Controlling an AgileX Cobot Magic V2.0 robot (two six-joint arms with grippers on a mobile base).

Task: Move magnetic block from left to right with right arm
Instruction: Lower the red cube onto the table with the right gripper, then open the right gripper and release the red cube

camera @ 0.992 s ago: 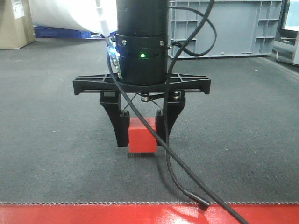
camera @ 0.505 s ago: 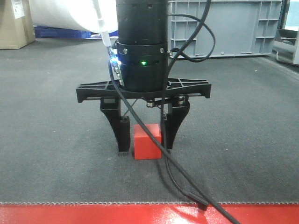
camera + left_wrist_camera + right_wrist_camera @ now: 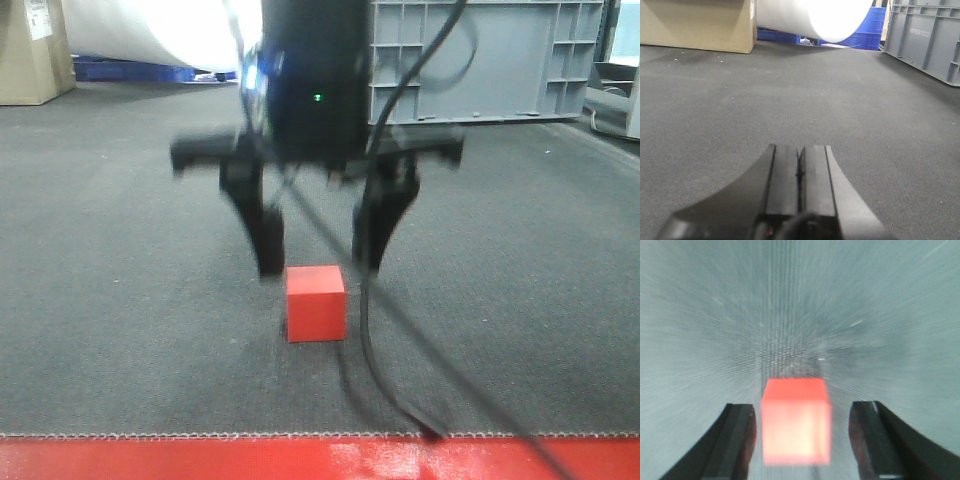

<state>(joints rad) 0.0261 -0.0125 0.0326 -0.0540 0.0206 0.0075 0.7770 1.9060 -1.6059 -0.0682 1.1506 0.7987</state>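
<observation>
The grey crate (image 3: 488, 58) stands at the back of the dark mat (image 3: 120, 300). My right gripper (image 3: 320, 262) hangs spread wide above the magnetic block (image 3: 316, 303), which sits free on the mat (fingers clear of it). My left gripper (image 3: 800, 167) is pressed closed, holding nothing.

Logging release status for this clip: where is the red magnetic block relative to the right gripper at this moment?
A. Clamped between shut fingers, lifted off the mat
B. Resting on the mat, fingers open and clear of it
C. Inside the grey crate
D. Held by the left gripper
B. The magnetic block sits on the grey mat, with the right gripper open above it and gaps on both sides in the right wrist view.
</observation>
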